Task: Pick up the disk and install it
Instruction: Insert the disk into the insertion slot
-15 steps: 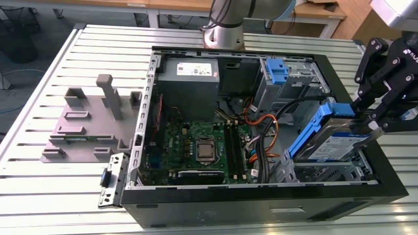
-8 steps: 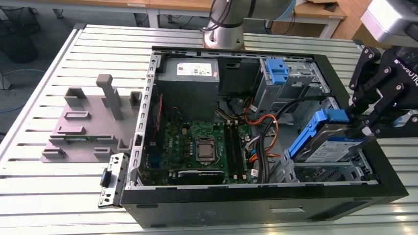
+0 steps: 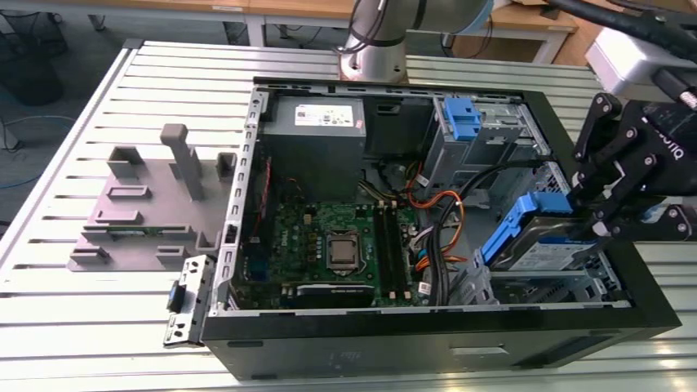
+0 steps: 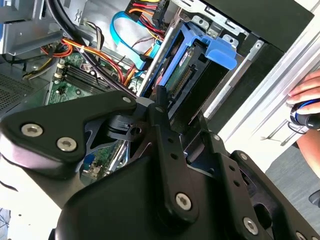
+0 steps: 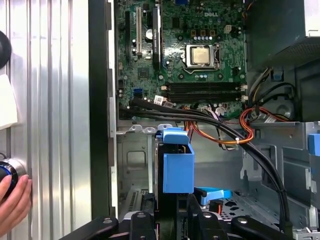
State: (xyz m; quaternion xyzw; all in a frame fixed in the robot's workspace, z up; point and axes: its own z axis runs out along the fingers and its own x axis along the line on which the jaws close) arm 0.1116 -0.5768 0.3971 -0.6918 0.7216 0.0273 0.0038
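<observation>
The disk (image 3: 543, 245) sits tipped up at a slant in the near part of the open computer box (image 3: 436, 347), on the exterior view's right. Its blue frame (image 3: 510, 230) goes around it, and its low end is at the metal slot (image 3: 566, 282). The tool (image 3: 597, 222) is closed on the disk and holds it by its sides. In the first wrist view the disk looks thin between the two black fingers (image 5: 196, 220). The disk is not flat, so I think one corner can catch on the slot's metal edge and get stuck. A hard push then can bend the frame or twist the disk out of the grip. Black cables (image 5: 210, 122) and orange wires (image 5: 244, 122) run just beside the slot, between it and the green board (image 3: 326, 237). If the disk swings that way, it can squash a cable or tug a plug loose. If the grip slips, the disk can drop into the box and hit the parts below. A person's hand (image 5: 12, 200) is by the edge of the table (image 3: 87, 327), beside the box. It can get bumped if the arm swings out that way.
</observation>
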